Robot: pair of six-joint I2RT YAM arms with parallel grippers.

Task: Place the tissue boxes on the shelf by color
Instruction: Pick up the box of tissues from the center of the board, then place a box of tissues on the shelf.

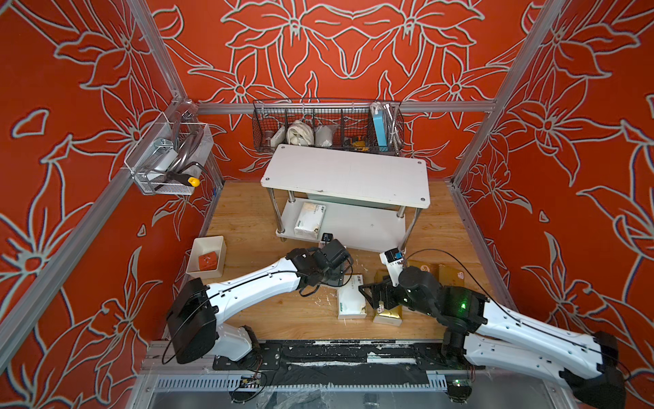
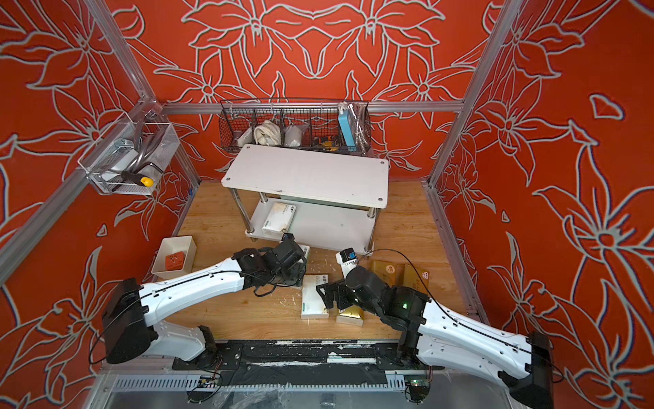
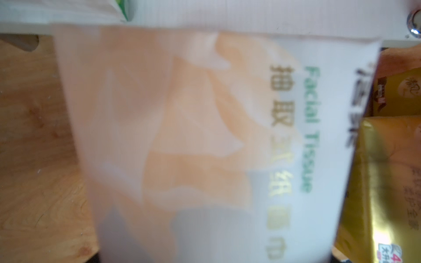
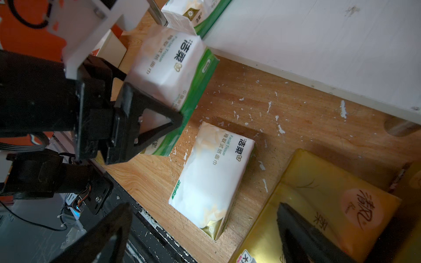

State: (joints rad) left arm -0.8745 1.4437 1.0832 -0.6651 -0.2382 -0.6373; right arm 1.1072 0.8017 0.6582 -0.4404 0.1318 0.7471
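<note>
Shelf [image 1: 346,173] ahead; left end effector [image 4: 155,98] grasps white pack [image 4: 168,63], right end effector [image 4: 204,206] released.

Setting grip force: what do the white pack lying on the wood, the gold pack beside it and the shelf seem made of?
White pack: soft matte plastic-film wrap, probably; it creases and dents.
Gold pack: glossy foil-like film; bright glints.
Shelf: smooth white boards, perhaps laminate, on shiny chrome-looking legs.
</note>
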